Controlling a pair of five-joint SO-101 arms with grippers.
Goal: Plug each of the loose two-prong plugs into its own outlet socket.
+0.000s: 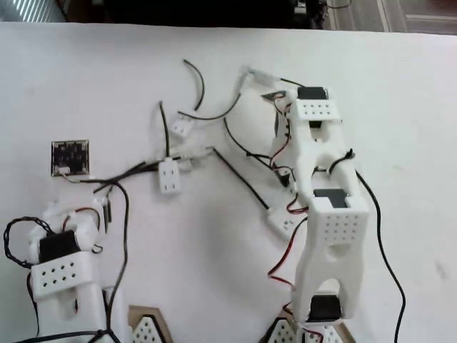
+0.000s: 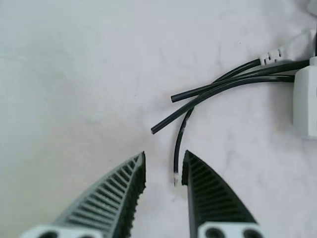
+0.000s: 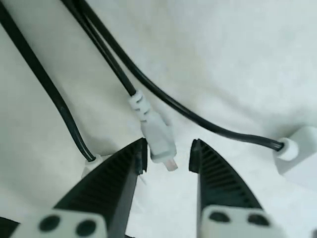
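The right claw stands partly open, its two black ribbed fingers spread to either side of a small white two-prong plug on the end of a black cable. The plug lies on the white table between the tips, one finger just beside it and the other apart from it, so the claw has hold of nothing. Near that plug a second black cable runs to a white block-shaped piece

Take as landmark the white rectangular socket block, with its rows of holes, in the middle of the table. The right claw and its plug lie beyond that block toward the table's far edge, over on the right arm's side and well apart from it

The left claw is also partly open, with a narrow gap, and grips nothing. The bare end of a thin black wire lies on the table between its tips, and two thicker cut cable ends lie just beyond. This claw sits on the near side of the socket block, toward the left arm's side

A smaller white socket piece lies just beyond the landmark block. Another white socket block lies nearer than it, on the right arm's side, beside that arm. A black square pad sits on the left arm's side of the landmark
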